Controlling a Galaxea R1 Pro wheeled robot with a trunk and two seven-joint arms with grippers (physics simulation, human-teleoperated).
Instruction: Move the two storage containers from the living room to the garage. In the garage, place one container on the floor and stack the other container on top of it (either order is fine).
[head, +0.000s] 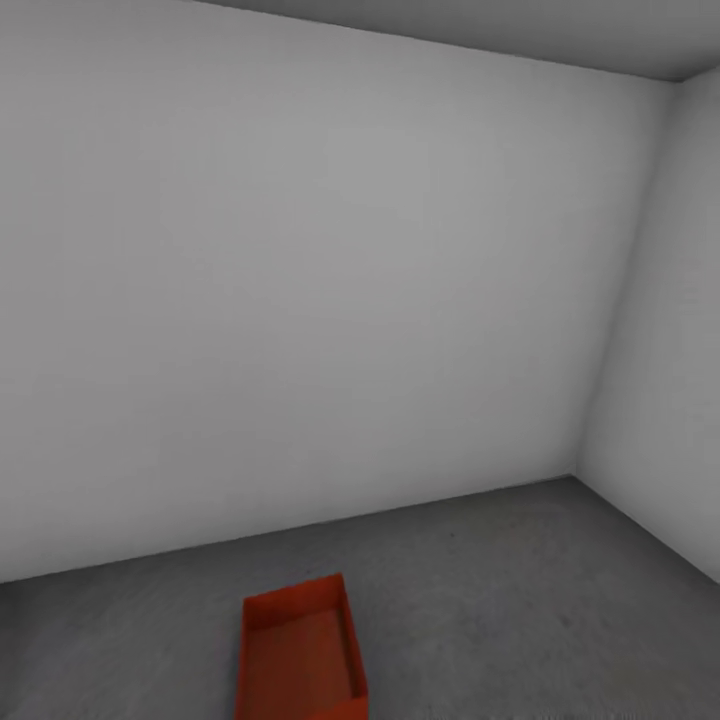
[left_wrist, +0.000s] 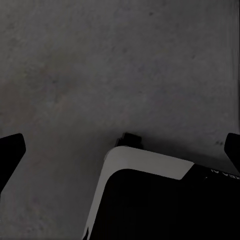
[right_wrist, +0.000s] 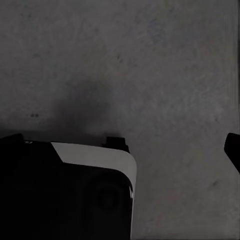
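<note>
From the head view it's a bare corner of the garage: a big plain white-grey wall (head: 300, 300) straight ahead, a second wall (head: 665, 350) coming in on the right, and a slice of ceiling (head: 560, 30) up top. The floor (head: 500, 600) is dark grey speckled concrete, and sitting on it near the bottom edge of the picture, a bit left of center, is one orange-red storage container (head: 300, 655). It's open side up, long axis running away from the camera, with nothing inside as far as I can see, and its near end is cut off by the frame. It sits well apart from both walls. In the left wrist view the camera looks down at that same concrete, with a black and white piece of the robot's body (left_wrist: 150, 200) along one edge. The left tool (left_wrist: 120, 150) shows as two dark fingertips (left_wrist: 10, 150) poking in at opposite sides of the picture, spread wide with nothing between them but floor. The right wrist view is much the same, concrete with a soft shadow and another black and white robot part (right_wrist: 75, 190). Of the right tool I can only make out one dark fingertip (right_wrist: 234, 150) at the edge, so honestly I can't tell how that one's set.
</note>
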